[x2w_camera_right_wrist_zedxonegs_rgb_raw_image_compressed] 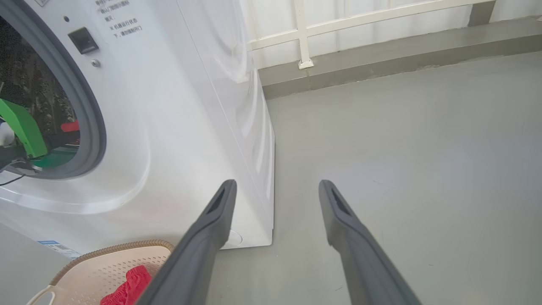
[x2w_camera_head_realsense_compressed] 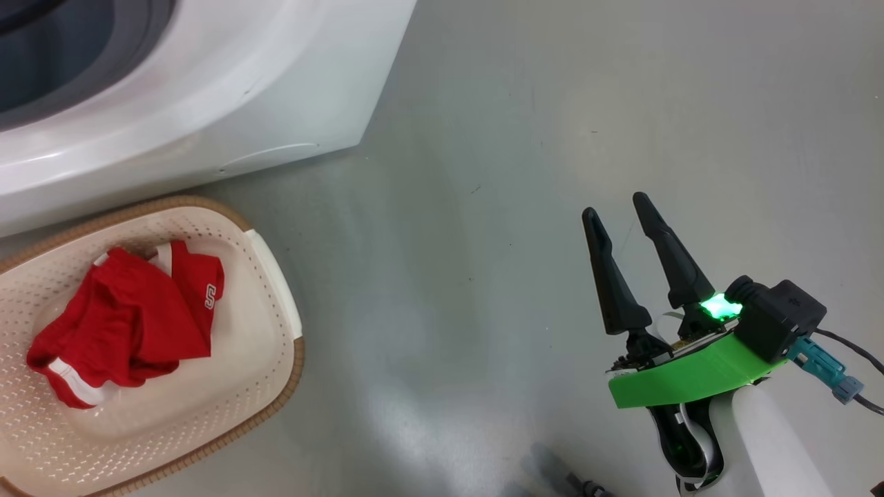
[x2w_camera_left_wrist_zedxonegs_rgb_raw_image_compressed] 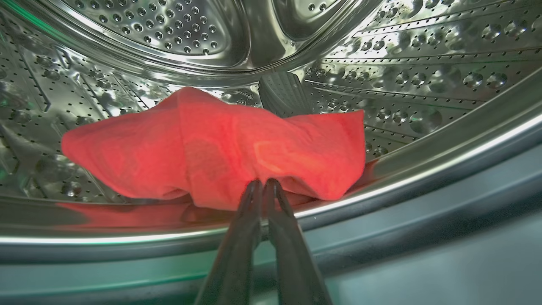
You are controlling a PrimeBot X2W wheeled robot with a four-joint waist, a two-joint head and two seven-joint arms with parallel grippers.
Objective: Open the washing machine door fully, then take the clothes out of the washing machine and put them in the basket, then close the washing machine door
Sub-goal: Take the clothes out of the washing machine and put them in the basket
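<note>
Our left claw [x2w_camera_left_wrist_zedxonegs_rgb_raw_image_compressed: 262,183] pinches only the near hem of the red garment [x2w_camera_left_wrist_zedxonegs_rgb_raw_image_compressed: 211,144] lying just ahead at the lip of the drum [x2w_camera_left_wrist_zedxonegs_rgb_raw_image_compressed: 423,84]. So thin a bite may slip as we pull back. Our right claw [x2w_camera_head_realsense_compressed: 616,204] hangs spread, empty.

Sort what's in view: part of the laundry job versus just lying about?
Job:
washing machine
red garment in drum, pinched by left gripper
basket
red garment in basket
right gripper, open over the floor

Lying about:
white railing
grey floor
</note>
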